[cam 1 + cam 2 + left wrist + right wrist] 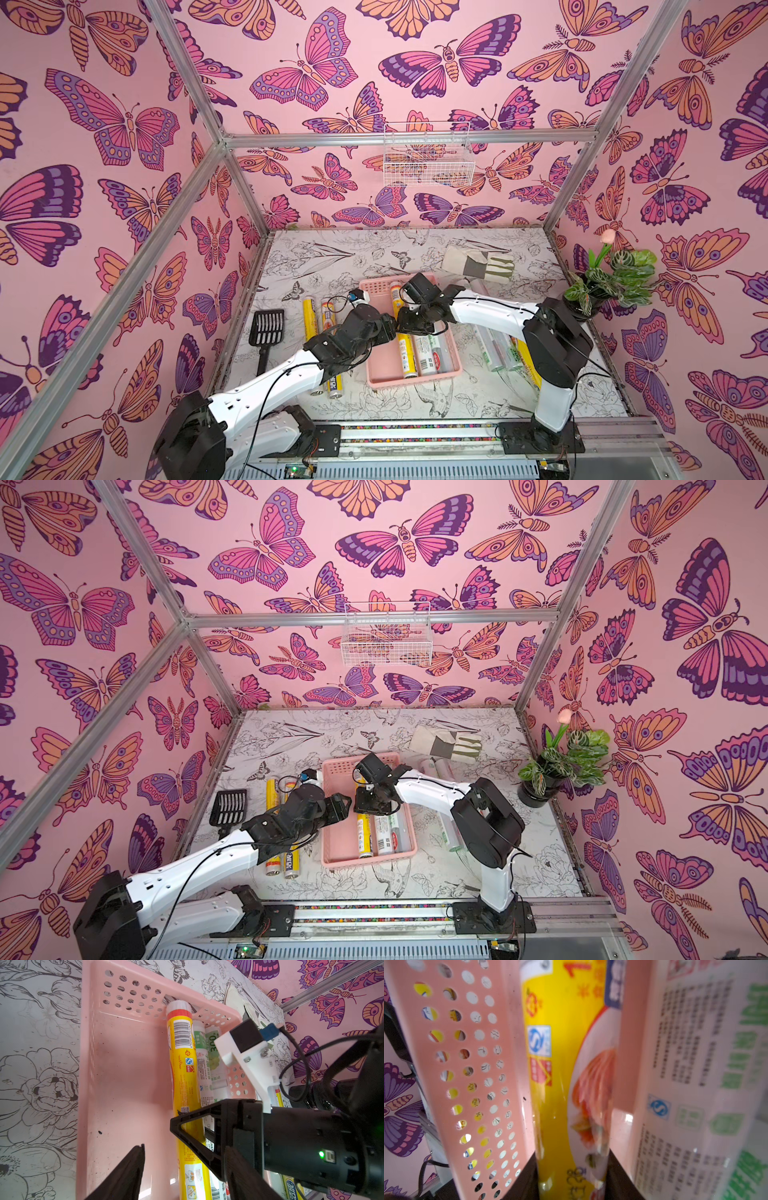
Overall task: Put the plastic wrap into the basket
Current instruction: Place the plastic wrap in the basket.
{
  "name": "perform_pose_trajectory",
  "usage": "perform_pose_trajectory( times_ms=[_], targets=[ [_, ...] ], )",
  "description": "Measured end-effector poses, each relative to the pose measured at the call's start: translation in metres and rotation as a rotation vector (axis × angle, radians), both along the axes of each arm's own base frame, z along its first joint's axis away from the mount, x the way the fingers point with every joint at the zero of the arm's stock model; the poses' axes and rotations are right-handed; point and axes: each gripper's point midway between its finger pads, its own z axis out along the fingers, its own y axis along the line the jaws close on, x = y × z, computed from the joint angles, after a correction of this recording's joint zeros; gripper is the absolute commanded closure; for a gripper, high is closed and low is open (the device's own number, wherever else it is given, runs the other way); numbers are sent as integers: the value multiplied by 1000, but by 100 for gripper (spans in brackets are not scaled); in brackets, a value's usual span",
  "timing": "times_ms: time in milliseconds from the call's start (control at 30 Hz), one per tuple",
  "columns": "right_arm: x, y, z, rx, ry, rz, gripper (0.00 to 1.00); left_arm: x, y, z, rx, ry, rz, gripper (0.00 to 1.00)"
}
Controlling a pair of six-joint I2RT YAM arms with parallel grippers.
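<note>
The pink basket (382, 374) (336, 841) (124, 1084) lies mid-table. Inside it a yellow plastic wrap roll (406, 357) (182, 1076) (560, 1064) rests lengthwise beside two white, green-printed rolls (432, 353) (204, 1064). My right gripper (409, 328) (572, 1178) is down in the basket, shut on the yellow roll's middle. My left gripper (392, 322) (187, 1176) hovers over the basket's left half, open, its fingers wider apart than the roll. Two yellow rolls (309, 318) lie left of the basket. Clear rolls (494, 349) lie to its right, partly under the right arm.
A black slotted scoop (266, 328) lies by the left wall. A grey-white glove (478, 264) sits behind the basket, a potted plant (598, 286) at the right edge. A white wire basket (428, 158) hangs on the back wall.
</note>
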Motion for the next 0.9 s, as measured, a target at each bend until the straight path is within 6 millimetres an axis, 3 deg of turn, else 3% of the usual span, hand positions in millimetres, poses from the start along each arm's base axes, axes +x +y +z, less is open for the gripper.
perform_pose_trajectory(
  times_ms=[900],
  targets=[
    [10, -20, -7, -146, -89, -48, 52, 12, -18, -11, 14, 65, -28, 32]
  ],
)
